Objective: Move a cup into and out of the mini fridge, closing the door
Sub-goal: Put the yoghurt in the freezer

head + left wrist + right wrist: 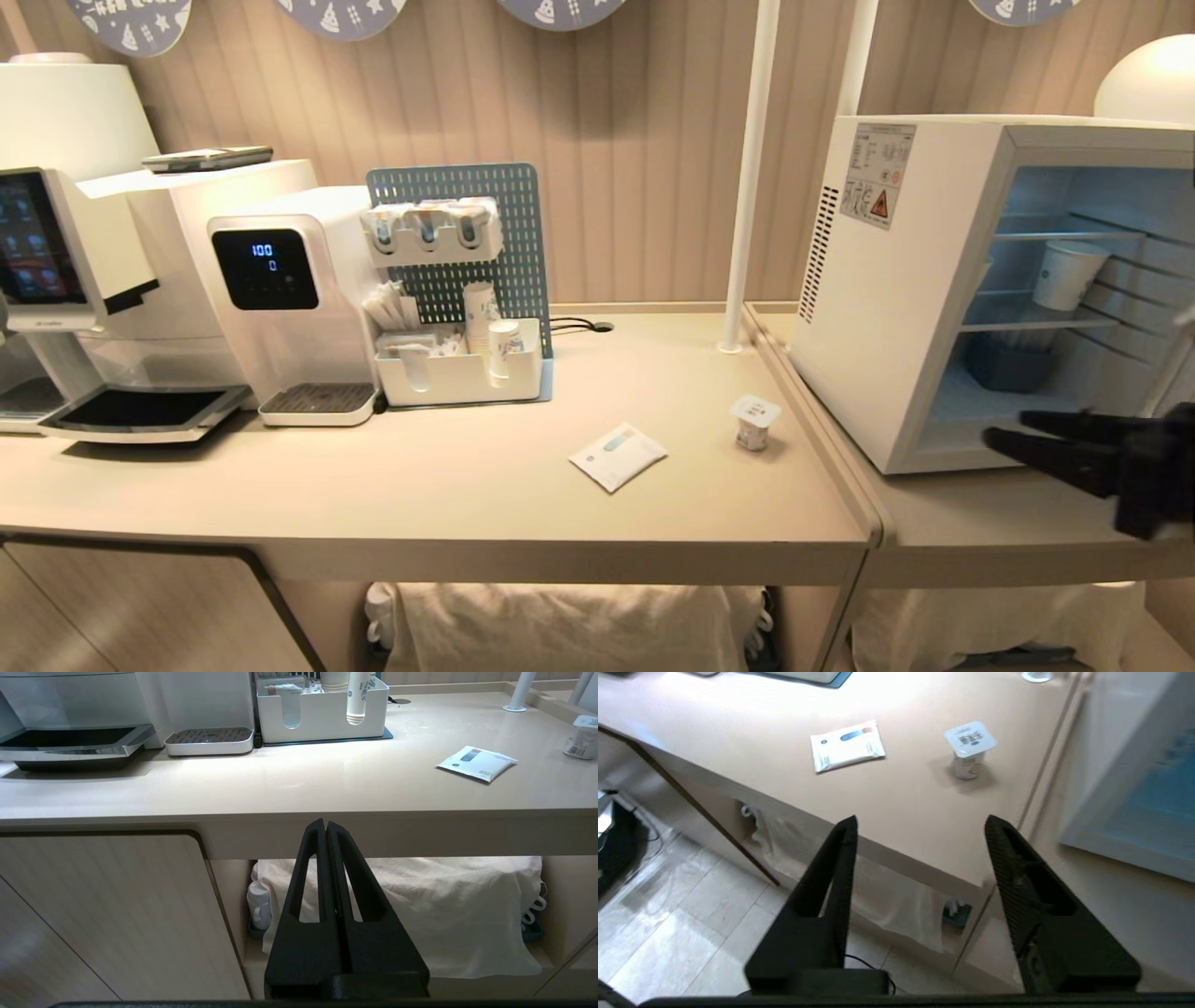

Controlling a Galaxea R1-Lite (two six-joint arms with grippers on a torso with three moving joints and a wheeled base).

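The mini fridge (896,308) stands open on the right-hand desk (980,523), its inside in plain view. On its wire shelf sits a taller white paper cup (1067,273) with blue print, and below that a dark blue-grey tub (1013,364) rests on the fridge floor. The door itself cannot be made out.

On the left-hand desk (373,485), a white organiser tray (462,373) in front of a blue pegboard (467,187) holds stacked paper cups (504,350) and some sachets.

The cup (754,422) stands upright on the left-hand desk near its right edge, just left of the fridge's vented side, its square foil lid on. A flat white packet (618,455) lies on the desk to its left, apart from it.

The right end effector (1013,434) hangs in front of the fridge's lower opening, its two fingers spread apart and holding nothing. The cup is off to its left and well clear of it; in the right wrist view the cup (969,749) sits beyond the fingertips.

The left end effector (324,826) is parked below the desk's front edge, its fingers pressed together, empty.
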